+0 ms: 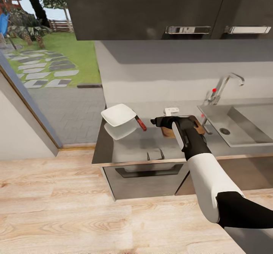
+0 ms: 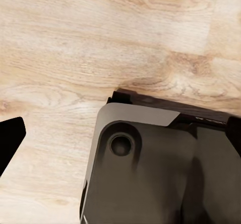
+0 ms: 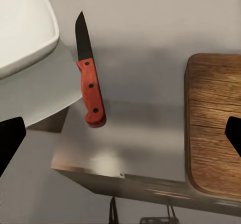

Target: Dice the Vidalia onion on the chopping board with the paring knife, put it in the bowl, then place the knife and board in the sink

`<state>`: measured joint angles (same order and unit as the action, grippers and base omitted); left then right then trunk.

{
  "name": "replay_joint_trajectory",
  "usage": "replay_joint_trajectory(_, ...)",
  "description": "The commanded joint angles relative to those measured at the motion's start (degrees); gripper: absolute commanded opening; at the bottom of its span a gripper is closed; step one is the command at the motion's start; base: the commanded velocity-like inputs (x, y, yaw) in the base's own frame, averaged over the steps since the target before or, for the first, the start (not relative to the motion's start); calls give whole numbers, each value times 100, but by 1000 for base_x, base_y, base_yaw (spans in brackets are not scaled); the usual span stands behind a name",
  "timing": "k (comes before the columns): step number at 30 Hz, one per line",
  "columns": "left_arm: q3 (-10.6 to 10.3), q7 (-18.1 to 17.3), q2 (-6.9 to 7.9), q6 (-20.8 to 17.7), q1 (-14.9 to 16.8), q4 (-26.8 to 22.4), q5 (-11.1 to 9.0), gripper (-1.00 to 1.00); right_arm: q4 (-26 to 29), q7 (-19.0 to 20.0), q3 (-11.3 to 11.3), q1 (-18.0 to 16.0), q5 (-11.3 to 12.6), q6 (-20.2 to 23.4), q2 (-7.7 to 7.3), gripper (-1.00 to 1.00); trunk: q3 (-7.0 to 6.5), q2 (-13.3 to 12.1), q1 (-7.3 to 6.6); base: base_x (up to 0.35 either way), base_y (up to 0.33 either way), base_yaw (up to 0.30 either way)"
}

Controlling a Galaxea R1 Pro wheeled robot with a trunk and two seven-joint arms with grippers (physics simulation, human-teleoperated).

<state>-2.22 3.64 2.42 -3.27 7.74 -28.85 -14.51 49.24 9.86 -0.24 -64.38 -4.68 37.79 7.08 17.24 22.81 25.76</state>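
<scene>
Head view: right hand (image 1: 154, 122) reaches over countertop (image 1: 129, 147) toward paring knife (image 1: 141, 123).

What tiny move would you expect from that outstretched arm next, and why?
Probably a short reach toward the bowl's side to bring the right end effector over the paring knife. The knife lies free on the countertop between the bowl and the chopping board, and the wide-apart fingertips hold nothing.
</scene>
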Motion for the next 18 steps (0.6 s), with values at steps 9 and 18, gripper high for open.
replay_joint_trajectory(9,-22,31,4,-33,0,7,-41,100,7,33,-1,-5,-50,26,12,100,91,11,3,134,126,0)
replay_joint_trajectory(18,-22,31,6,-31,0,23,-42,100,7,33,6,-5,-49,26,21,100,172,11,3,33,27,0)
